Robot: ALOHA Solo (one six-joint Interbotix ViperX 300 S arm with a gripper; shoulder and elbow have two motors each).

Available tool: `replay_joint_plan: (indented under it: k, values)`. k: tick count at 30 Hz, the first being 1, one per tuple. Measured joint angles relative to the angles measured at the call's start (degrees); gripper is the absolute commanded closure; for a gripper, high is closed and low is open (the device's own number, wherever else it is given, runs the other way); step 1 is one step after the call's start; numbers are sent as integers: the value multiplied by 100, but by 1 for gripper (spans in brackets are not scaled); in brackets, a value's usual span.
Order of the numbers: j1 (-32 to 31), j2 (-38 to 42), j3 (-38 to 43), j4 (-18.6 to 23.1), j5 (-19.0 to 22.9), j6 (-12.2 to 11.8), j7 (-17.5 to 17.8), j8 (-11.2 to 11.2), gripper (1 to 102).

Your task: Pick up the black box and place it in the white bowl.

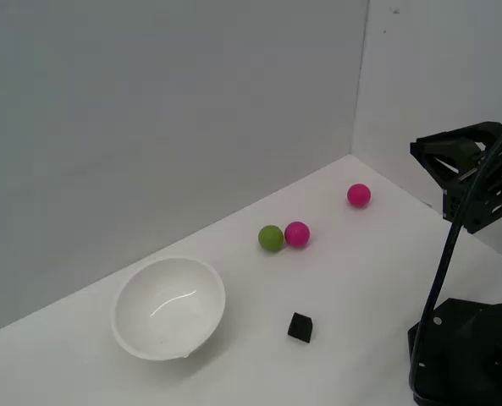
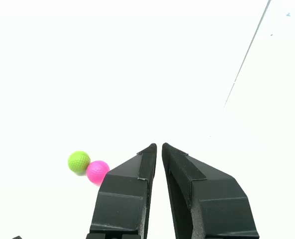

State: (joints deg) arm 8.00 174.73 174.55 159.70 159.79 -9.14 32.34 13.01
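Tabletop (image 1: 361, 279): plain matte white, unmarked. It runs into a pale grey wall (image 1: 149, 118) along the back, and a white wall panel (image 1: 445, 68) meets that at a corner toward the exterior view's right. No brands, labels or writing can be read on anything.

Black box (image 1: 300, 326): sits on the tabletop, free of contact, near the white bowl (image 1: 169, 307) and on the side of it toward the exterior view's right. The bowl stands upright, its glossy inside catching a highlight.

Green ball (image 1: 271, 238) and pink ball (image 1: 297, 233): touching each other, farther back than the box. A 2nd pink ball (image 1: 359, 194) lies well apart from them, nearer the corner.

Arm: black links (image 1: 471, 173) raised at the exterior view's right edge above the robot base (image 1: 466, 351), well apart from the box.

End effector (image 2: 159, 145): the 2 black fingers (image 2: 132, 186) are pressed nearly together at the tips, only a thin slit between them, pinching nothing. The wrist view shows the green and pink pair beside the fingers.
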Motion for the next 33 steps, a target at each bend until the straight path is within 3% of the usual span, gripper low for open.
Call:
replay_joint_plan:
  k: [5, 24, 33]
  values:
    - [-686, 123, 158, 0, 0, 9, 88, 9, 100]
    - [-738, 114, 123, 0, 0, 18, 88, 9, 100]
    - [-800, -642, -633, -79, -88, 18, 97, 0, 100]
